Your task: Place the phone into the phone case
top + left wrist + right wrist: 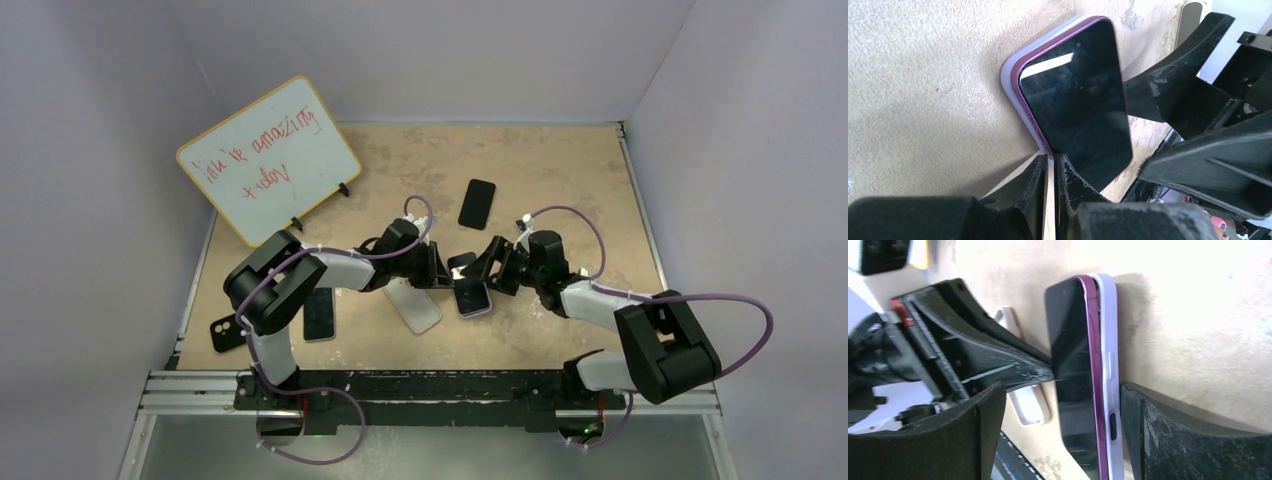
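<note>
The phone (pixel 473 297), dark screen with a purple frame, lies partly in a lavender phone case (pixel 1010 80) at the table's middle. In the left wrist view the phone (pixel 1075 95) sits skewed on the case, whose rim shows along one side. My left gripper (pixel 1053 157) is shut, its tips against the phone's edge; in the top view it (pixel 447 270) is left of the phone. My right gripper (pixel 1060 390) is open and straddles the phone (pixel 1070 355) and case (pixel 1109 340). One finger (pixel 1148 430) touches the case's outer side. In the top view it (pixel 492 275) is right of the phone.
A white empty case (pixel 415 308) lies just left of the phone. A black phone (pixel 477 203) lies farther back. Another black phone (pixel 319 314) and a black case (pixel 226 333) lie at the near left. A whiteboard (pixel 268 160) stands at the back left.
</note>
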